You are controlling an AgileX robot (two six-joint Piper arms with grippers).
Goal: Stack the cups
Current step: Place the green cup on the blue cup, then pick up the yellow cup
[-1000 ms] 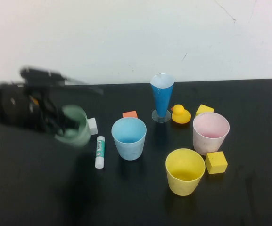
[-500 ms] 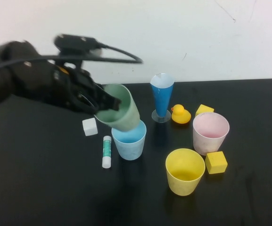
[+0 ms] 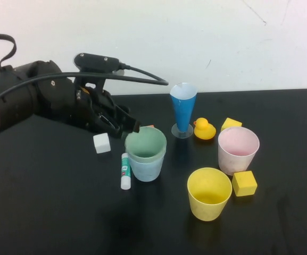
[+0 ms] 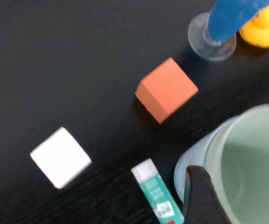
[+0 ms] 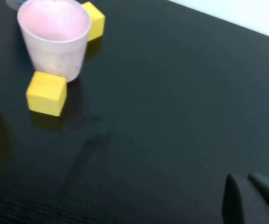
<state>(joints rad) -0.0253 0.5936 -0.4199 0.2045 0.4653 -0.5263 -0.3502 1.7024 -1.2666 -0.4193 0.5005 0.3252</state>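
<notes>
The green cup (image 3: pixel 145 142) sits nested upright in the light blue cup (image 3: pixel 148 171) at the table's middle. My left gripper (image 3: pixel 133 127) hovers at the green cup's back-left rim. In the left wrist view (image 4: pixel 239 196) it is open, with its fingers (image 4: pixel 202 198) spread over the green cup (image 4: pixel 251 154) and the blue cup's wall (image 4: pixel 190 163) beside it. The pink cup (image 3: pixel 238 150) stands at the right and the yellow cup (image 3: pixel 209 193) in front of it. My right gripper (image 5: pixel 248 196) is shut and empty over bare table, away from the pink cup (image 5: pixel 55 37).
A tall blue cone glass (image 3: pixel 183 109) and a yellow duck (image 3: pixel 204 129) stand behind the cups. Two yellow cubes (image 3: pixel 243 183) (image 3: pixel 230 124) flank the pink cup. A white cube (image 3: pixel 101 143) and glue stick (image 3: pixel 125 171) lie left of the stack, an orange cube (image 4: pixel 167 88) behind it.
My left gripper carried the green cup rightward, lowered it into the blue cup and let go. The glue stick shifted slightly right.
</notes>
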